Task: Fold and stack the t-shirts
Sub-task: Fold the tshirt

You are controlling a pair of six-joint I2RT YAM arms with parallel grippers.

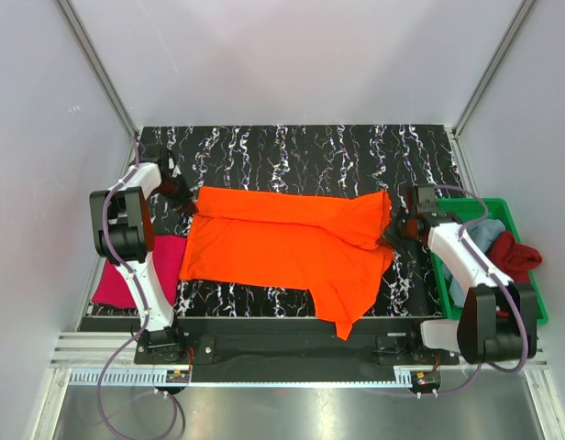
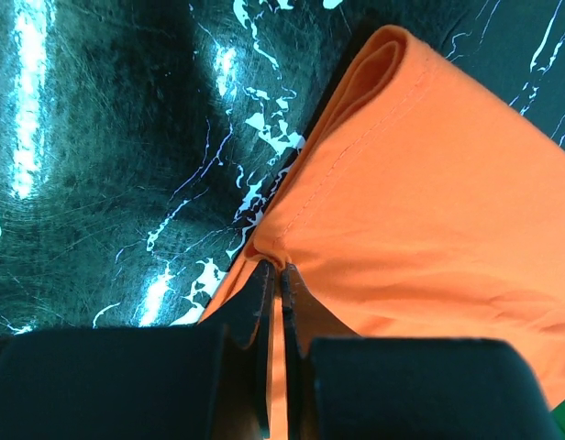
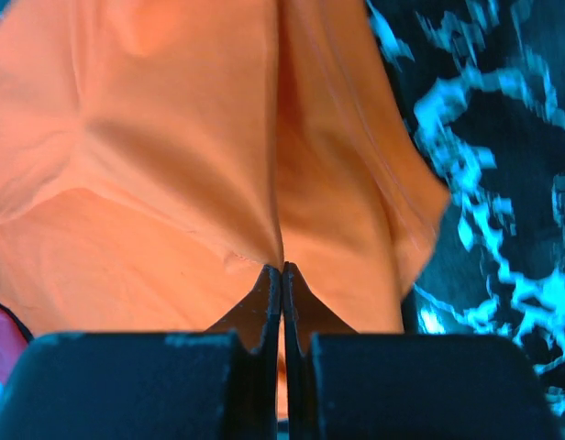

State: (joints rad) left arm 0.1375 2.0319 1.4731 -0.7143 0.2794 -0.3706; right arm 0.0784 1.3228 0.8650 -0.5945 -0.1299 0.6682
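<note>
The bright orange t-shirt (image 1: pixel 282 243) lies spread across the middle of the black marbled table (image 1: pixel 292 151), one part hanging over the front edge. My left gripper (image 1: pixel 184 203) is shut on its left edge; the wrist view shows the cloth (image 2: pixel 429 202) pinched at the jaw tips (image 2: pixel 281 268). My right gripper (image 1: pixel 398 229) is shut on its right edge, cloth (image 3: pixel 172 165) pinched at the tips (image 3: pixel 282 268). A magenta-pink t-shirt (image 1: pixel 140 269) lies folded at the left front. The dark red t-shirt (image 1: pixel 515 255) and light blue t-shirt (image 1: pixel 480 236) lie in the tray.
A green plastic tray (image 1: pixel 526 289) stands off the table's right side. White walls close the back and both sides. The arm bases sit on a black rail at the front edge.
</note>
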